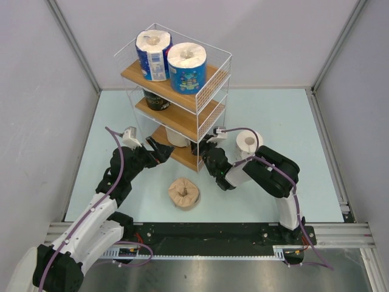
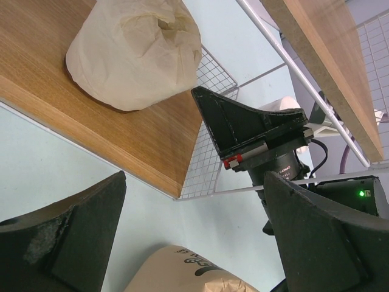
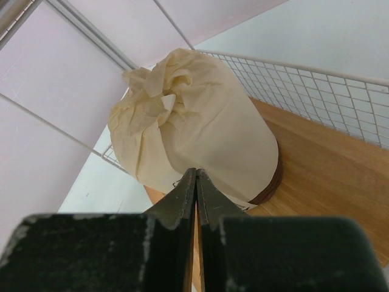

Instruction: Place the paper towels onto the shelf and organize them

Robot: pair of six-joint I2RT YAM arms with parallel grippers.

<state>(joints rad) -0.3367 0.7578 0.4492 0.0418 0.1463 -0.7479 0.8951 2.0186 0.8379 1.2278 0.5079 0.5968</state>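
- Pale blue tabletop [image 1: 310, 166] between grey panels [image 1: 36, 91] carries the shelf [image 1: 188, 118] toward its back.
- At the shelf's bottom tier, front-right corner, the right gripper [image 1: 205, 153] has its fingers pressed flat together with nothing between them. Its tip points at the cream roll [image 1: 177, 139]; I cannot tell whether it touches.
- Off the front-left edge of that same board, the left gripper [image 1: 159, 151] hangs with its jaws spread wide and empty, facing the cream roll but apart from it.
- The cream roll stands upright on the bottom board between the two grippers, its wrap bunched at the top.
- A tan-brown roll [image 1: 184, 193] lies on the tabletop in front of the shelf, near both grippers and touched by neither.
- A white roll [image 1: 249, 143] stands on the tabletop just right of the shelf, behind the right arm.
- A dark-wrapped roll [image 1: 157, 100] sits on the shelf's middle tier, toward its left end.
- One blue-wrapped roll [image 1: 153, 56] and a second blue-wrapped roll [image 1: 186, 68] stand upright side by side on the top tier.
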